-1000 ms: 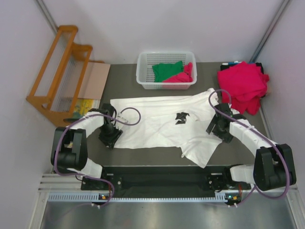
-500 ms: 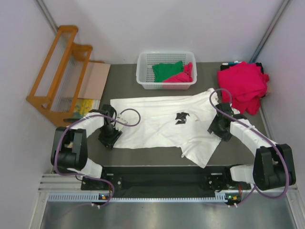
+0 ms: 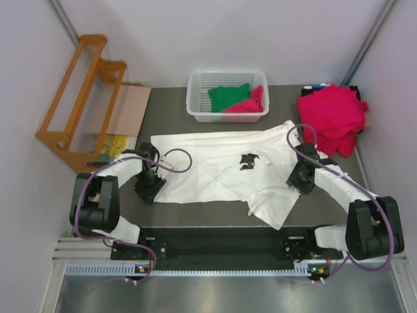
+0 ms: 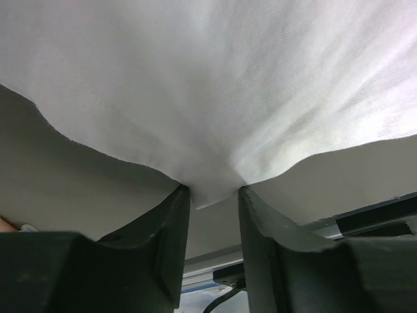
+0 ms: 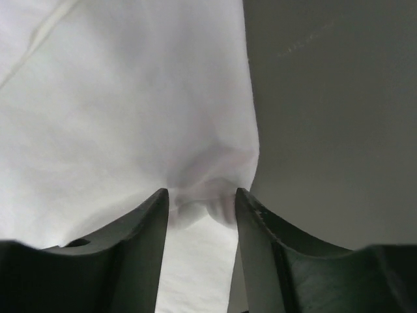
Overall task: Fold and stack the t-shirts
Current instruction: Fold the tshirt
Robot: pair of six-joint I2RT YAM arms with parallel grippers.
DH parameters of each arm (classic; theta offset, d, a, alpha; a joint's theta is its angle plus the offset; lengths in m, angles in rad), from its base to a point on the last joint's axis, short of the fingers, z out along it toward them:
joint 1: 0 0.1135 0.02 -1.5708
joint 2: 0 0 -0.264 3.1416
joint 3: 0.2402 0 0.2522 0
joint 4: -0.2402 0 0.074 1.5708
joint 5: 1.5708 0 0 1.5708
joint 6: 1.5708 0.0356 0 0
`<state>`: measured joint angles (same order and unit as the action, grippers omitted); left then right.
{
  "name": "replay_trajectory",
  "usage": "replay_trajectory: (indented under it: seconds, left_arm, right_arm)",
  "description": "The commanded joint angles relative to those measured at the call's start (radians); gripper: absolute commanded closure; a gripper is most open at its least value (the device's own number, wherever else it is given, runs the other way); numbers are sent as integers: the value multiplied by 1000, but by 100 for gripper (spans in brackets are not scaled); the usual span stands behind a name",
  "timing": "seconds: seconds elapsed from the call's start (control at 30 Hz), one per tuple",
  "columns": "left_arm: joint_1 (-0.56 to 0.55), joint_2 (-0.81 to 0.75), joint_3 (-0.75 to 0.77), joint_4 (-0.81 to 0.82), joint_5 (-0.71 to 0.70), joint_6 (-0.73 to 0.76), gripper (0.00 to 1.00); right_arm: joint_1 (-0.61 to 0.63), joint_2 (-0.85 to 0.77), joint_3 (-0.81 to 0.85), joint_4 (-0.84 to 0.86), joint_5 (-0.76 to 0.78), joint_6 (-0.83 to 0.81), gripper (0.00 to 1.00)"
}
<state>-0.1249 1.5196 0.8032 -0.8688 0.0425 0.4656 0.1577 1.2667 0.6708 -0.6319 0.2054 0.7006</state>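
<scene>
Dark table (image 3: 176, 114): white t-shirt (image 3: 215, 173) lies spread, unfolded. My left gripper (image 4: 208, 195) pinches its near-left edge. My right gripper (image 5: 201, 199) straddles puckered right edge, clamp not discernible. Crimson pile (image 3: 332, 117) far right, seemingly stacked. More t-shirts (image 3: 229, 98) wait in basket (image 3: 195, 98)

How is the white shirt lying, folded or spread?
Spread. The white shirt lies open across the table, print showing, one part bunched.

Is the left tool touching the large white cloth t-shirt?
Touching. Left wrist view shows the left tool pinching the edge of the large white cloth t-shirt.
</scene>
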Motion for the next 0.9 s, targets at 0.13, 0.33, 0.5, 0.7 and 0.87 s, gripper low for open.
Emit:
replay_trajectory:
  seconds: [0.13, 0.33, 0.5, 0.7, 0.87]
  left_arm:
    - [4, 13, 22, 14, -3, 13, 100]
    - [4, 2, 10, 22, -10, 13, 100]
    - [10, -3, 8, 33, -32, 10, 100]
    - [16, -19, 19, 36, -33, 10, 100]
    - [21, -36, 36, 33, -33, 5, 100]
  right_arm:
    - [-12, -23, -28, 21, -26, 13, 72]
    - [-14, -41, -13, 6, -24, 8, 77]
    - [-14, -85, -4, -35, -20, 5, 81]
    - [-12, -197, 10, -124, -34, -3, 83]
    - [-12, -271, 13, -183, -37, -10, 84]
